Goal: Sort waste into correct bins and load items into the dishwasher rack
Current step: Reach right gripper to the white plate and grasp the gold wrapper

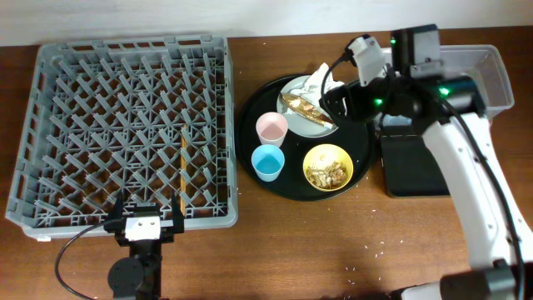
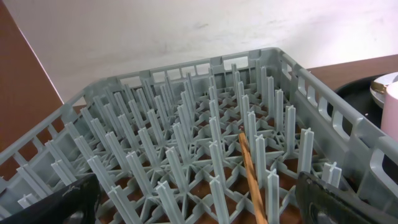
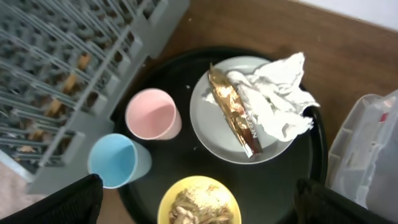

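The grey dishwasher rack (image 1: 125, 125) fills the left of the table. A round black tray (image 1: 364, 150) holds the grey-white plate (image 3: 208, 124), pink cup (image 3: 152, 115), light-blue cup (image 3: 118, 160) and yellow bowl (image 3: 199, 202) with brownish food scraps. A crumpled white napkin (image 3: 277, 93) and a gold wrapper (image 3: 233, 109) lie on the plate. My right gripper (image 1: 336, 102) hangs open and empty above the tray, near the plate. My left gripper (image 2: 193, 208) is open and empty at the rack's near edge (image 1: 148, 221). The clear tub (image 1: 491, 75) and the black rectangular tray (image 1: 412, 162) are at the right.
A thin orange-brown stick (image 1: 182, 171) lies in the rack, also seen in the left wrist view (image 2: 252, 180). A few rice-like grains (image 1: 375, 246) are scattered on the wooden table in front of the round tray. My right arm reaches over the black rectangular tray.
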